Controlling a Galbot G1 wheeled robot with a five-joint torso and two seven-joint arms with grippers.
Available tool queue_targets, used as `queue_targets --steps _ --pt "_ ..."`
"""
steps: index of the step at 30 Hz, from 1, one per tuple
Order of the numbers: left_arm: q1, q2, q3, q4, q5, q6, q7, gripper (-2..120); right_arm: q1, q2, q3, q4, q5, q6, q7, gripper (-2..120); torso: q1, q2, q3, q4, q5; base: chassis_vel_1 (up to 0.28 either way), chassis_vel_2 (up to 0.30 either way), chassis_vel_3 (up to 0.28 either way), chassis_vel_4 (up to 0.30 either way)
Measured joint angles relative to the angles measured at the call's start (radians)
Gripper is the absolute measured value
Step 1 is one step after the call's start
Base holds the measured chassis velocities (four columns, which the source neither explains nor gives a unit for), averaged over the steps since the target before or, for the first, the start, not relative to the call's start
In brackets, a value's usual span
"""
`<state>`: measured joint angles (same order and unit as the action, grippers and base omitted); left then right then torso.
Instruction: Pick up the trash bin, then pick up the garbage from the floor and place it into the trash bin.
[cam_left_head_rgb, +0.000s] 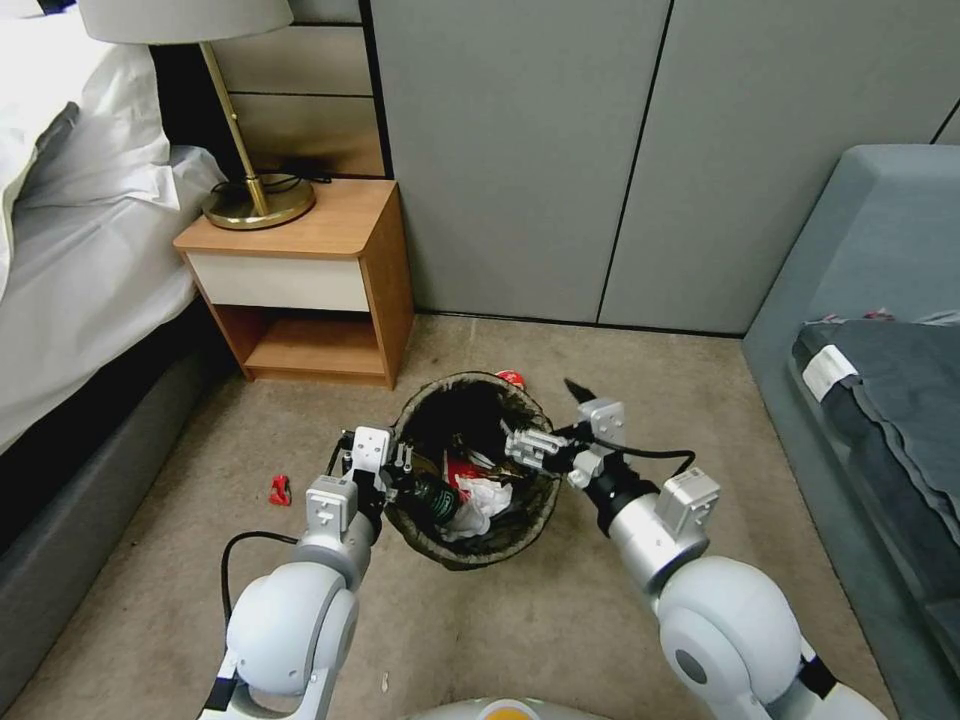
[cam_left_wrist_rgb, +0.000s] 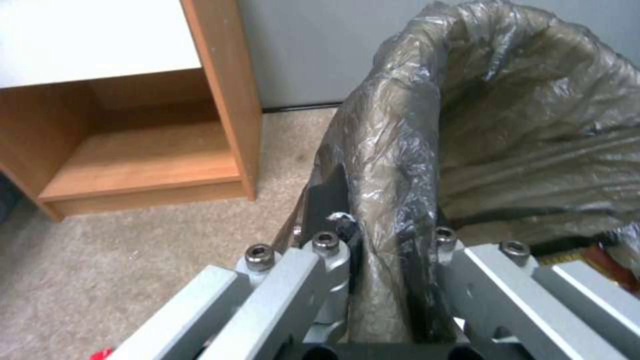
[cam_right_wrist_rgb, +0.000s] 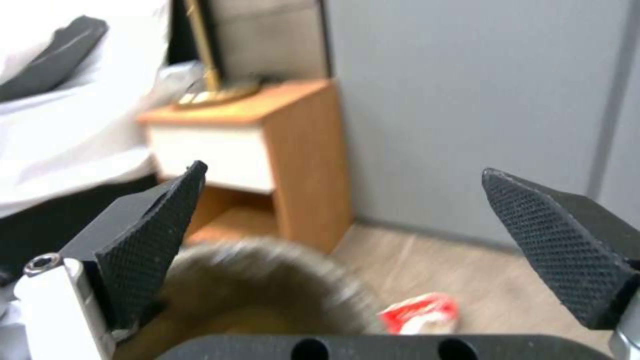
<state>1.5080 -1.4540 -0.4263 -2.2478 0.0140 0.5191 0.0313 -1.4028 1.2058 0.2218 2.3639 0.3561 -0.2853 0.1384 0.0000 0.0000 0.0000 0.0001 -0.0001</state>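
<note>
Left gripper (cam_left_head_rgb: 392, 470) grips the near-left rim of the trash bin (cam_left_head_rgb: 520, 535), a little below the centre of the head view. In the left wrist view its fingers (cam_left_wrist_rgb: 330, 200) pinch the bag-covered rim, one on the outer side of the rim, the other partly hidden by the bag. The left arm reaches forward from the lower left of the frame, with the forearm almost straight and the wrist turned toward the bin.

Right gripper (cam_left_head_rgb: 520, 440) hangs over the right part of the bin mouth, and its black fingers (cam_right_wrist_rgb: 150, 235) stand wide apart with nothing between them. The right arm comes from the lower right corner and bends inward at the elbow.

Inside the bin lie white tissue (cam_left_head_rgb: 485, 495), a red-and-white wrapper (cam_left_head_rgb: 462, 468) and a dark green bottle (cam_left_head_rgb: 432, 497). On the carpet (cam_left_head_rgb: 560, 620), another red-and-white wrapper (cam_left_head_rgb: 510, 378) lies just behind the bin, and a small red piece (cam_left_head_rgb: 279, 489) lies in the left part of the frame. The wooden nightstand (cam_left_head_rgb: 310, 290) stands in the upper left, behind the bin.
</note>
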Motion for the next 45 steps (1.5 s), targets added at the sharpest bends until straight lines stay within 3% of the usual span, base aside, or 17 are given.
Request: queue_targets --steps 2,4,6,8,16,27,45 --pt "0.006 0.003 -0.004 -0.008 -0.006 0.004 -0.003 5 -0.027 -0.002 0.030 0.013 -0.047 0.039 0.000 100 0.000 0.000 0.000 0.0000 0.0002 0.000 0.000 0.000 0.000" --pt "0.018 0.004 -0.013 -0.011 -0.004 0.001 -0.007 5 -0.100 -0.013 0.101 0.015 -0.167 0.165 0.001 100 0.000 0.000 0.000 -0.0002 0.0001 0.000 0.000 0.000 0.000" --pt "0.022 0.002 -0.015 -0.013 -0.004 0.000 -0.007 5 -0.115 -0.014 0.116 0.011 -0.189 0.192 0.001 100 0.000 0.000 0.000 -0.0003 0.0000 0.000 0.000 0.000 0.000" --pt "0.043 -0.005 -0.024 -0.032 -0.001 0.001 -0.014 5 -0.203 0.001 0.177 -0.030 -0.263 0.323 0.004 100 0.000 0.000 0.000 -0.0001 0.0002 0.000 0.000 0.000 0.000" --pt "0.074 -0.009 -0.038 -0.061 0.007 0.008 -0.004 5 -0.330 0.094 0.256 -0.120 -0.351 0.461 0.024 100 0.000 0.000 0.000 -0.0001 0.0002 0.000 0.000 0.000 0.000" --pt "0.068 -0.013 -0.063 -0.084 0.000 0.039 0.000 5 -0.379 0.092 0.323 -0.147 -0.312 0.496 0.027 100 0.000 0.000 0.000 -0.0002 0.0001 0.000 0.000 0.000 0.000" --pt "0.071 -0.023 -0.077 -0.079 0.018 0.056 0.001 5 -0.347 0.085 0.317 -0.208 -0.263 0.497 0.031 100 0.000 0.000 0.000 0.0000 0.0001 0.057 0.060 0.059 0.055"
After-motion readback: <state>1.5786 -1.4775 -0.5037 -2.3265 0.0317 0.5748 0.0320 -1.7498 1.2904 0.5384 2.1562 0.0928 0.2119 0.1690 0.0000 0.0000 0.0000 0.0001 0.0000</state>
